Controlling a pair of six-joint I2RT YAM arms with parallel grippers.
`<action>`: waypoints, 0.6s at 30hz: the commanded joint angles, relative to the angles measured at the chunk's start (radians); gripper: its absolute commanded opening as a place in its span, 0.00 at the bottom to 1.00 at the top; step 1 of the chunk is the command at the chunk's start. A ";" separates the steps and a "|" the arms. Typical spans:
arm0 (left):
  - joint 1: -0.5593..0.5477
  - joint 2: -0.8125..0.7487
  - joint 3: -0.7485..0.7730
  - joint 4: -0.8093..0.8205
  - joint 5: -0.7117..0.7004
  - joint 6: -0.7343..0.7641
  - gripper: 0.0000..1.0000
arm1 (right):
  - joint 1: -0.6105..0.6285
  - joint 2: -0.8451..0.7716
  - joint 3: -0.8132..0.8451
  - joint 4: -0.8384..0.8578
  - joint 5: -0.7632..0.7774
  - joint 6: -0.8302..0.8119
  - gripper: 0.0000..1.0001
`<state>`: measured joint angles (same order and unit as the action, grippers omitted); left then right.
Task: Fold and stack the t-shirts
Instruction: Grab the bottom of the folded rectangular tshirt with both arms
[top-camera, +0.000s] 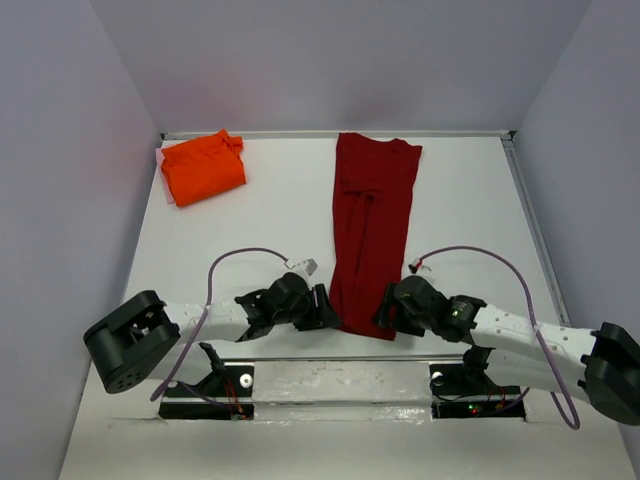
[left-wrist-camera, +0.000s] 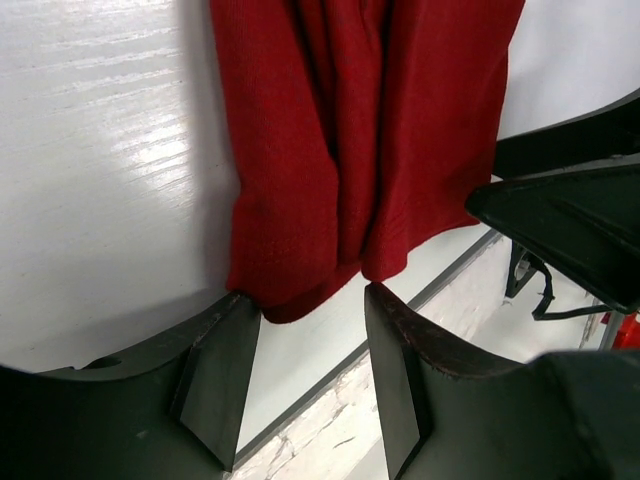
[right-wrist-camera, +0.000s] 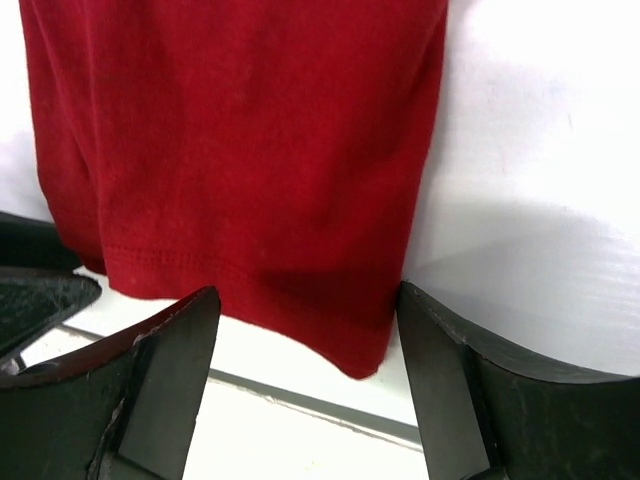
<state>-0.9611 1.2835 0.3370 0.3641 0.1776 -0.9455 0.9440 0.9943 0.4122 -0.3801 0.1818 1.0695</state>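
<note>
The dark crimson t-shirt (top-camera: 372, 220) lies as a long narrow strip down the middle of the white table (top-camera: 480, 200), its hem toward the arms. The orange t-shirt (top-camera: 203, 167) sits folded at the far left corner. My left gripper (top-camera: 328, 305) is open at the hem's left corner; in the left wrist view the gripper (left-wrist-camera: 307, 297) has its fingertips touching the crimson cloth (left-wrist-camera: 350, 130). My right gripper (top-camera: 385, 310) is open at the hem's right corner, and in the right wrist view the gripper (right-wrist-camera: 305, 293) straddles the corner of the cloth (right-wrist-camera: 240, 150).
The table's near edge seam (right-wrist-camera: 300, 395) runs just below the hem. The right arm's gripper (left-wrist-camera: 570, 220) shows close by in the left wrist view. Grey walls enclose the table on three sides. Purple cables (top-camera: 245, 255) loop above both arms.
</note>
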 joint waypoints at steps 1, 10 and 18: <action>-0.007 0.028 0.007 -0.044 -0.053 0.033 0.59 | 0.010 -0.043 -0.047 -0.075 -0.042 0.029 0.75; -0.007 0.020 -0.006 -0.037 -0.063 0.033 0.59 | 0.010 -0.137 -0.072 -0.163 -0.053 0.043 0.47; -0.008 0.034 -0.015 -0.019 -0.066 0.036 0.58 | 0.010 -0.108 -0.056 -0.128 -0.041 0.035 0.48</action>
<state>-0.9630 1.2938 0.3412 0.3752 0.1608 -0.9432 0.9443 0.8639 0.3531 -0.4973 0.1307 1.1053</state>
